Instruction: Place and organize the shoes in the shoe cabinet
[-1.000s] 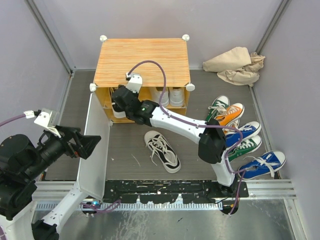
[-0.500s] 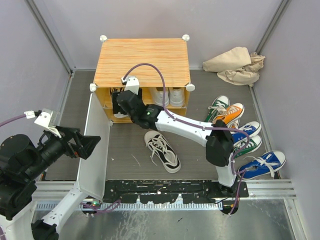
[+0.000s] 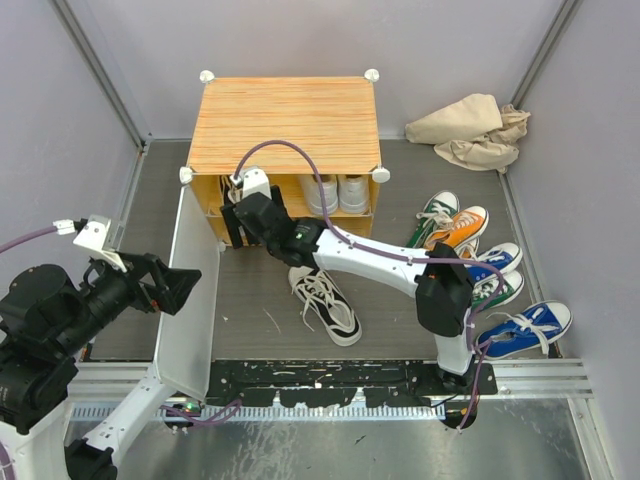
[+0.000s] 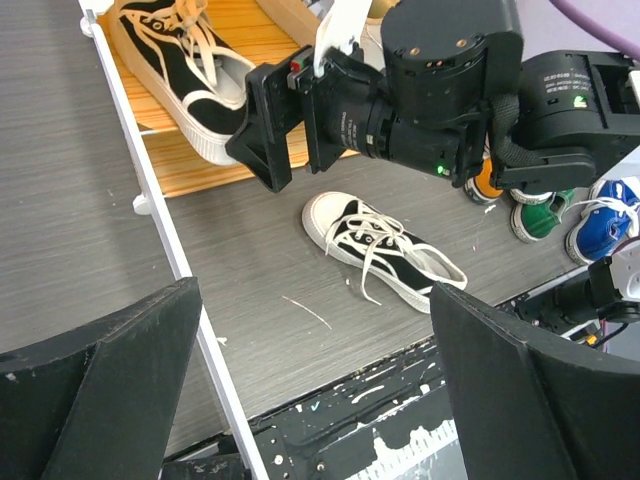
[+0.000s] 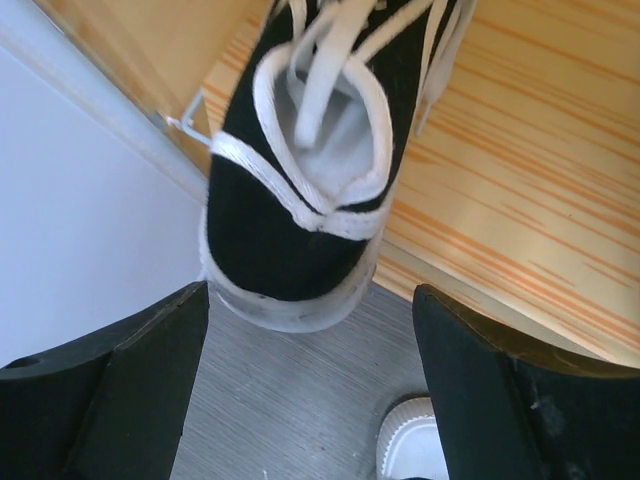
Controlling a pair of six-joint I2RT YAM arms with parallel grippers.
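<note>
Your right arm has pulled back a little from the shoe cabinet [image 3: 285,125] and swung toward its left side.

From the top, the right gripper [image 3: 233,222] sits just in front of the shelf above the bottom one, on the left. White shoes [image 3: 340,192] stand on the right of that shelf. One black-and-white shoe [image 3: 325,300] lies on the floor in front. The green, orange and blue shoes [image 3: 470,265] wait in a bunch on the floor to the right. The left gripper [image 3: 178,290] is up against the open white door [image 3: 188,320]. I think it is there to stop the door from swinging shut.

From the left wrist, the left fingers [image 4: 100,400] are wide apart and hold nothing. The thin door edge runs between them. I cannot tell if they touch it. A black shoe [image 4: 185,70] lies on the shelf, just past the right gripper.

From the right wrist, the right fingers [image 5: 110,400] are wide apart too. The black shoe's heel shows between them, but they do not touch it. The shoe rests by the left wall, with its heel poking a bit over the front edge. I think it sits to the side so its twin on the floor can go next to it.
</note>
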